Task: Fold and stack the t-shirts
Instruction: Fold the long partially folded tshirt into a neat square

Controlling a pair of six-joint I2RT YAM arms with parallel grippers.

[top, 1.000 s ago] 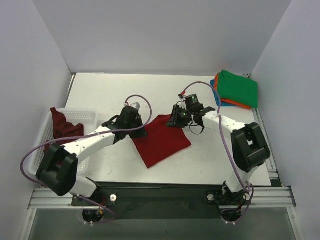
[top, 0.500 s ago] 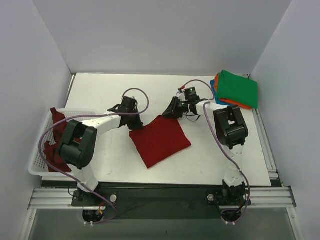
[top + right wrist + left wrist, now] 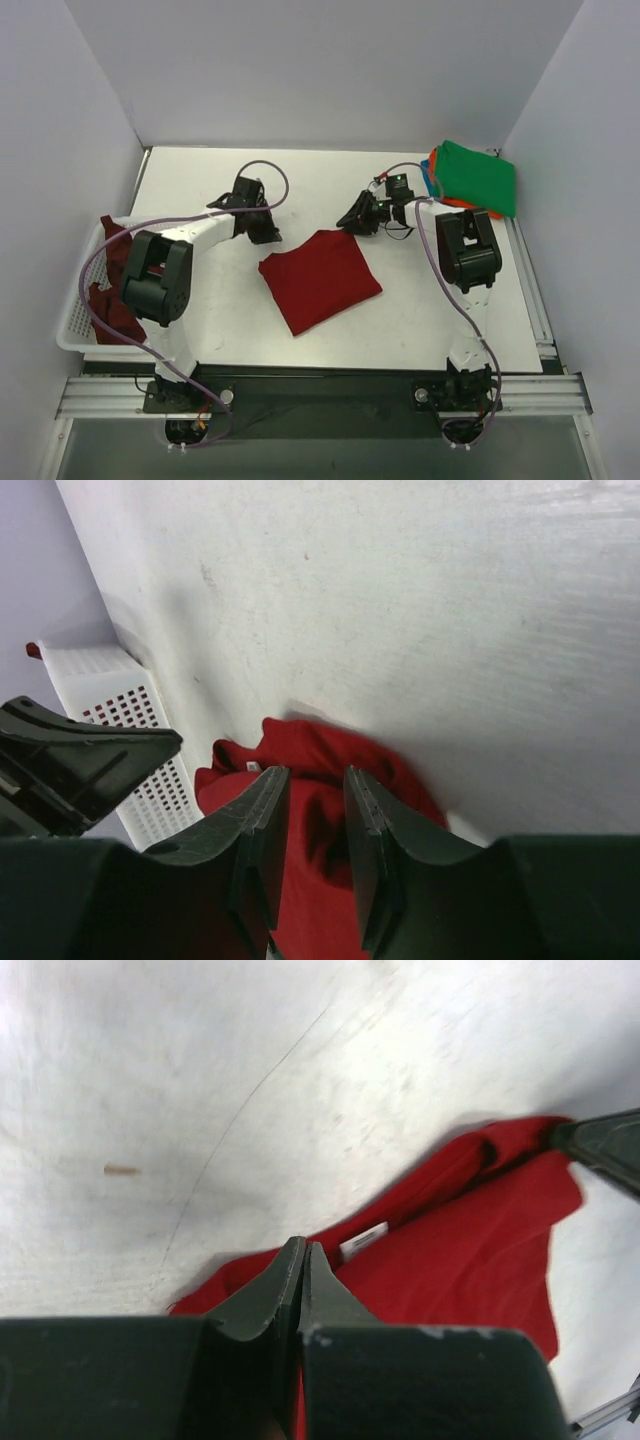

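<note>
A bright red t-shirt (image 3: 320, 280) lies folded flat at the table's middle; it also shows in the wrist views (image 3: 450, 1250) (image 3: 320, 742). My left gripper (image 3: 265, 233) (image 3: 302, 1245) is shut just beyond the shirt's far left corner, with no cloth visible between its jaws. My right gripper (image 3: 351, 221) (image 3: 312, 772) hangs just past the shirt's far corner, jaws a little apart and empty. A maroon t-shirt (image 3: 113, 272) hangs over the basket. The folded green t-shirt (image 3: 478, 176) tops the orange (image 3: 470, 208) and blue ones at the far right.
A white mesh basket (image 3: 170, 232) (image 3: 130, 730) stands at the left table edge. Purple cables loop over both arms. White walls close in the table on three sides. The left gripper's dark fingers (image 3: 80, 760) show in the right wrist view.
Both grippers have drawn back from the red shirt's far corners, the left toward the far left, the right toward the far right. The shirt now lies flat and free.
</note>
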